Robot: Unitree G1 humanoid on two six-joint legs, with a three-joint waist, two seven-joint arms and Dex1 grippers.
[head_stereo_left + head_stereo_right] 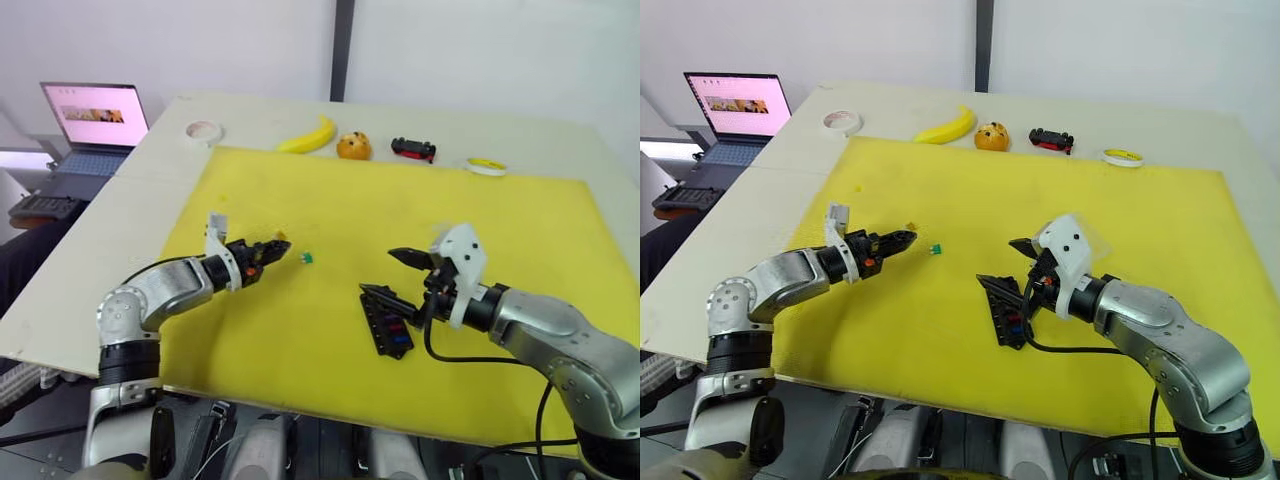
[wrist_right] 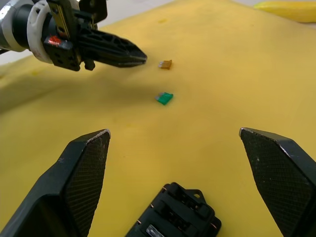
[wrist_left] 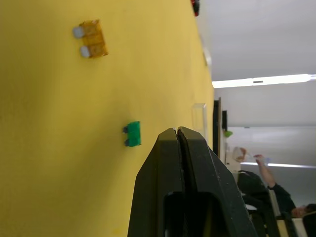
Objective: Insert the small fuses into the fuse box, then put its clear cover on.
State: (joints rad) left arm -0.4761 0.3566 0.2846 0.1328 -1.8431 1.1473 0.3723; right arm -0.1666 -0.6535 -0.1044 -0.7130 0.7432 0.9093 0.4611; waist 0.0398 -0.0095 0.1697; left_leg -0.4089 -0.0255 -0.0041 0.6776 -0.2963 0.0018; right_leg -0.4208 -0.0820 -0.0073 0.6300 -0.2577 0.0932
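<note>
Judging by the slots, the job is partly done: the fuse box (image 1: 388, 327) lies on the yellow mat (image 1: 520, 230) nearest the robot, with red and blue fuses already seated in it, how many I cannot count. Its long axis runs diagonally, from the near right toward the far left, slots facing up. The right end effector (image 1: 398, 274) hangs just above the far end of the box, released, fingers spread wide and grasping nothing. Farther out and to the left, two fuses are still loose on the mat: the green fuse (image 2: 164, 98) and, just beyond it, the amber fuse (image 2: 166, 64), both lying flat; the amber one's metal prongs point away from the green one. The left end effector (image 1: 279, 246) hovers close to them, clenched with fingertips pressed together, empty. The clear cover (image 3: 198, 122) seems to lie farther along the mat, not yet fitted. A banana (image 1: 310, 137) rests on the counter (image 1: 90, 250) beyond
</note>
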